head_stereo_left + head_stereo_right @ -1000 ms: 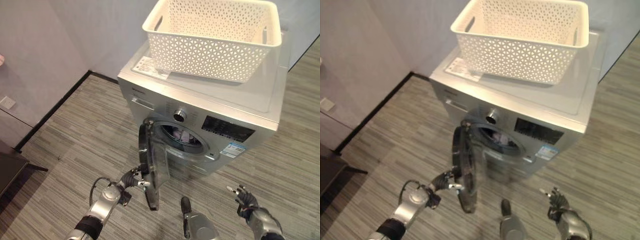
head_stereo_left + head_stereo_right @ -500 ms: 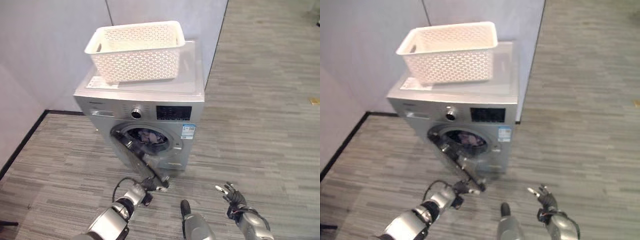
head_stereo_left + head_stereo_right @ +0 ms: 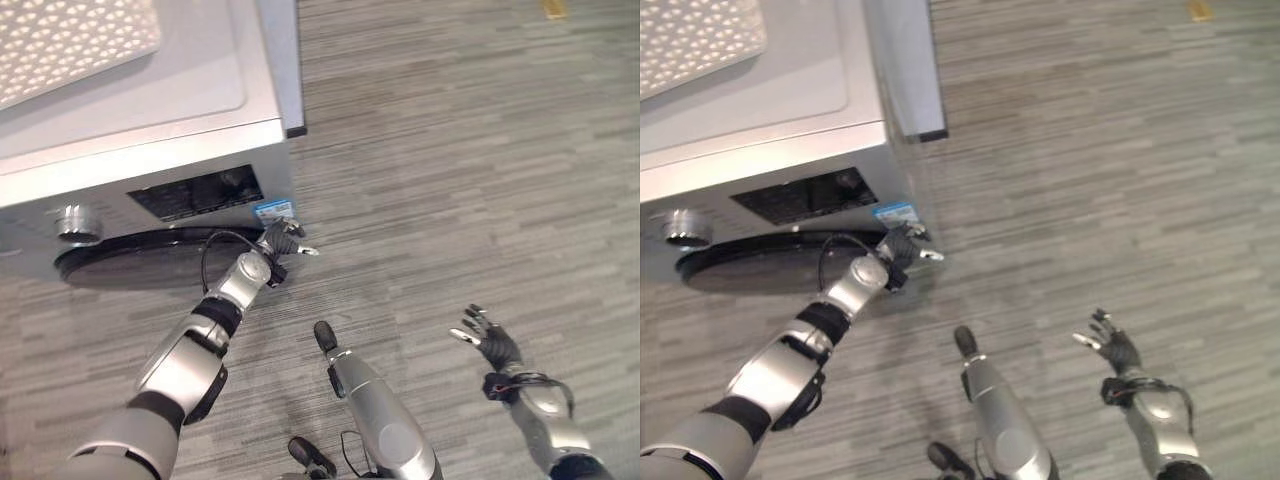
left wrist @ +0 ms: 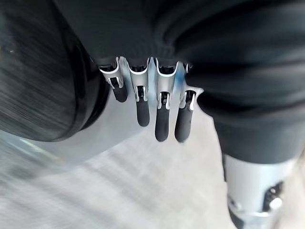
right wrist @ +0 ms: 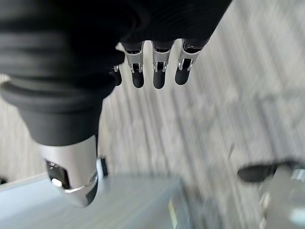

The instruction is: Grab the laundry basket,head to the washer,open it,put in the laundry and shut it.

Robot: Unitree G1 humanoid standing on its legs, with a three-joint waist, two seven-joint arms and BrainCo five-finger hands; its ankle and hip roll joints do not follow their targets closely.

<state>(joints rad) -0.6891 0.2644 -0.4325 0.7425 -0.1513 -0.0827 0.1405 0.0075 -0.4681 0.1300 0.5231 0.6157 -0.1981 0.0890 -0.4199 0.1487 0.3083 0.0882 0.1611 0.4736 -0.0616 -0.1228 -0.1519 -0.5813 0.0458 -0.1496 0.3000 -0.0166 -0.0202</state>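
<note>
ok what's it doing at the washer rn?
The left hand is at the right edge of the washer's round door, fingers straight; the door looks pushed against the silver washer, though whether it has latched can't be told. The white laundry basket sits on top of the machine. The right hand hangs open over the floor, idle.

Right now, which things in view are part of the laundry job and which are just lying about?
Part of the job:
- washer
- washer door, looks closed
- laundry basket on top of the washer
- left hand at the door's edge
- right hand, open over the floor

Lying about:
- small yellow thing on the floor
</note>
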